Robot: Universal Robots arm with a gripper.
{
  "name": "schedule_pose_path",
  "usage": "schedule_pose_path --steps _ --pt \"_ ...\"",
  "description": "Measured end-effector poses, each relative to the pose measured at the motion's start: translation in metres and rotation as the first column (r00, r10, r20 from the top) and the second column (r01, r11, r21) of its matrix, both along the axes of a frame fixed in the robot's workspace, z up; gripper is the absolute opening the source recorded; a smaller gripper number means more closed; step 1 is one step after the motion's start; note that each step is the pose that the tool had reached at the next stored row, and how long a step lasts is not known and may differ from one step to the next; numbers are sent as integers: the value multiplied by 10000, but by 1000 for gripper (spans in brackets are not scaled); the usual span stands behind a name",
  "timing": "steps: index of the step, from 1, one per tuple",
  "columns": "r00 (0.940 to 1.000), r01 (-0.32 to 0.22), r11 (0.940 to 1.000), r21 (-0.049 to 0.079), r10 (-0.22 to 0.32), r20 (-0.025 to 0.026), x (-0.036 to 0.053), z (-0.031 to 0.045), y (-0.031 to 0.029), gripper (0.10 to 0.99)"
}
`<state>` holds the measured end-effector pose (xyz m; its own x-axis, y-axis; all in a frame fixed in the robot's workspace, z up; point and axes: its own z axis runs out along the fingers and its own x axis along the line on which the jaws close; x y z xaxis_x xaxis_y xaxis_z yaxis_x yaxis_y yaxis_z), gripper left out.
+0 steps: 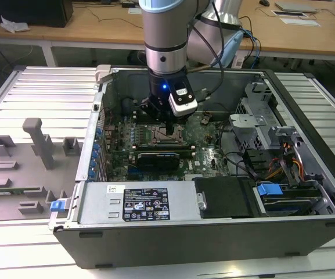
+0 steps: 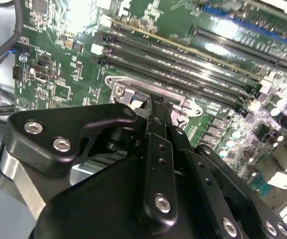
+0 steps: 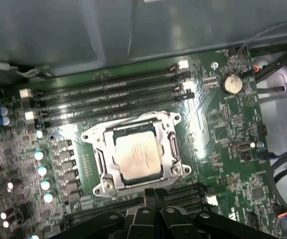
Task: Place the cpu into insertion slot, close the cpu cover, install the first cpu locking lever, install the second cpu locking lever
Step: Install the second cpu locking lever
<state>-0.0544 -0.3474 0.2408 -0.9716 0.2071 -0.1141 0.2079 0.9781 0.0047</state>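
cpu (image 3: 138, 157) seated in insertion slot (image 3: 99, 162); gripper (image 3: 154, 196) beside

A silver-grey arm (image 1: 165, 35) with black cables, a blue light, and black screw-studded fingers (image 2: 155, 149).

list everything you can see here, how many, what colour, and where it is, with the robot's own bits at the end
computer case: one, grey, lying open on the metal table.
motherboard: one, green, on the case floor.
cpu: one, silver-grey, seated in the insertion slot.
cpu cover: one, silver, lying flat around the chip.
memory slots: more than four, black, in two banks, one on each side of the socket.
coin battery: one, silver, on the board past the slot ends.
expansion card: one, black, near the socket in the exterior view.
grey fixtures: several, on the table at the exterior view's left.
wooden desk: one, behind the case.
gripper: one, black, just beside the socket frame's edge.
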Motion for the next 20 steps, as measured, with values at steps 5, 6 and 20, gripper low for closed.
schedule_pose_path --steps 5,6,20 --pt "9999 -116 9999 102 116 2 -43 -16 -108 106" --pt "9999 -129 9998 156 129 3 -56 -21 -117 106" --pt "9997 -237 9957 899 237 17 -243 -145 -250 106"
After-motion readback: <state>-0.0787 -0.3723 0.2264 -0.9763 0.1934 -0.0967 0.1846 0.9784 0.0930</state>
